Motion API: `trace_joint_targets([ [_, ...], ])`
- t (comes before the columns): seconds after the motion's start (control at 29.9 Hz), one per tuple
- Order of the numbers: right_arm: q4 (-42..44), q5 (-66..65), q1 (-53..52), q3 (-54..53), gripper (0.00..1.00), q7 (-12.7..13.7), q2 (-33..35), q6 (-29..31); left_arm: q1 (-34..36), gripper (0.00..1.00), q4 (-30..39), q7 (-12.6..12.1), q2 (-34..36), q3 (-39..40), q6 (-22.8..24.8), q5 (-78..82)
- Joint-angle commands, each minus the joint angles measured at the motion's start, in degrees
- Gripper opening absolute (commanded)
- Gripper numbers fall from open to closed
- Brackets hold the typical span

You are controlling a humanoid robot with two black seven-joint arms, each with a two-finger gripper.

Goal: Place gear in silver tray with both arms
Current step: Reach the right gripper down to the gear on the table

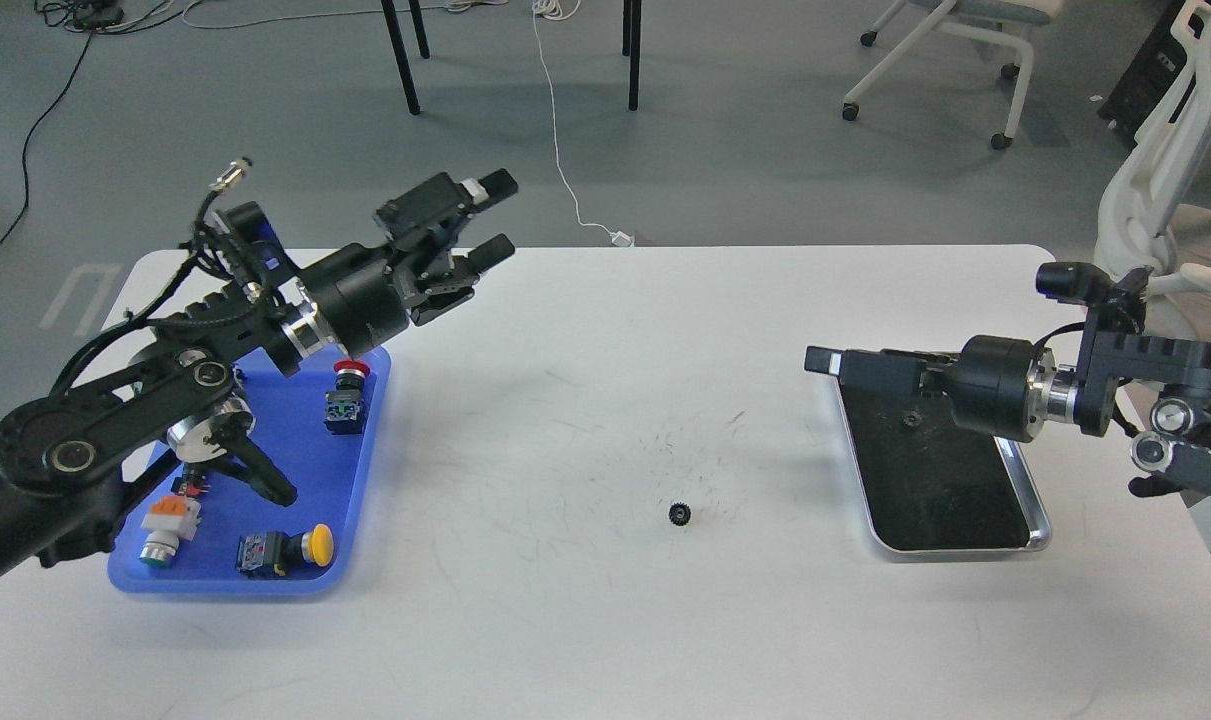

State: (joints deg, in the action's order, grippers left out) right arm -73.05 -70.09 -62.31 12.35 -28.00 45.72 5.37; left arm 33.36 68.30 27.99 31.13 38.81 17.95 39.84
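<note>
Gear (pixel 679 514) lies alone on white surface (pixel 605 400), approx mid, well apart from silver tray (pixel 1035 500) at our right. L pincer (pixel 495 220) hangs released, empty, above blue tray (pixel 365 440) edge. R pincer (pixel 825 360) sits over silver tray's far end, empty; we can't tell if it's open or closed, fingers indistinct.

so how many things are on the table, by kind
trays: 2, the blue tray and the silver tray
push buttons in the blue tray: 3 in clear view, red-capped, yellow-capped, orange-and-white; the left arm hides part of the tray
gears: 2, the small black gear on the bare table and another in the silver tray
total: 7
</note>
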Motion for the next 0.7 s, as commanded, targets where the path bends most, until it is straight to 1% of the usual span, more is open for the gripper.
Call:
trace_joint_targets([
  [0.0, 0.5, -3.5, -7.4, 9.9, 0.98, 0.0, -5.0, 0.0, -9.1, 0.98, 1.9, 0.0, -0.9, 10.4, 0.4, -1.1],
  [0.07, 1.9, -4.4, -12.9, 16.4, 0.98, 0.0, -9.8, -0.4, -12.6, 0.98, 2.6, 0.0, -1.1, 12.9, 0.5, -1.1],
  [0.17, 4.8, -7.4, -19.1, 23.3, 0.98, 0.0, -17.4, -0.6, -14.3, 0.98, 3.2, 0.0, -0.5, 13.5, 0.6, -1.0],
  [0.33, 9.2, -7.7, -21.1, 29.2, 0.95, 0.0, -29.2, -0.8, -14.3, 0.98, 3.4, 0.0, -0.1, 15.2, 0.5, -1.1],
  [0.43, 10.0, -7.7, -21.2, 31.9, 0.93, 0.0, -33.1, -1.1, -14.3, 0.98, 3.4, 0.0, -0.1, 15.4, 0.5, -1.1],
  [0.54, 11.3, -7.6, -21.1, 33.5, 0.91, 0.0, -35.9, -3.1, -14.3, 0.98, 3.4, 0.0, -0.3, 15.4, 0.5, -1.1],
  [0.6, 12.0, -7.4, -20.5, 34.6, 0.86, 0.0, -37.7, -4.4, -14.4, 0.98, 3.4, 0.0, -0.4, 15.3, 0.5, -1.1],
  [0.64, 12.5, -7.4, -20.2, 34.9, 0.82, 0.0, -38.4, -5.2, -14.4, 0.98, 3.5, 0.0, -0.4, 15.3, 0.5, -1.1],
  [0.67, 12.9, -7.4, -20.0, 35.2, 0.76, 0.0, -38.9, -5.7, -14.4, 0.98, 3.5, 0.0, -0.4, 15.3, 0.5, -1.1],
])
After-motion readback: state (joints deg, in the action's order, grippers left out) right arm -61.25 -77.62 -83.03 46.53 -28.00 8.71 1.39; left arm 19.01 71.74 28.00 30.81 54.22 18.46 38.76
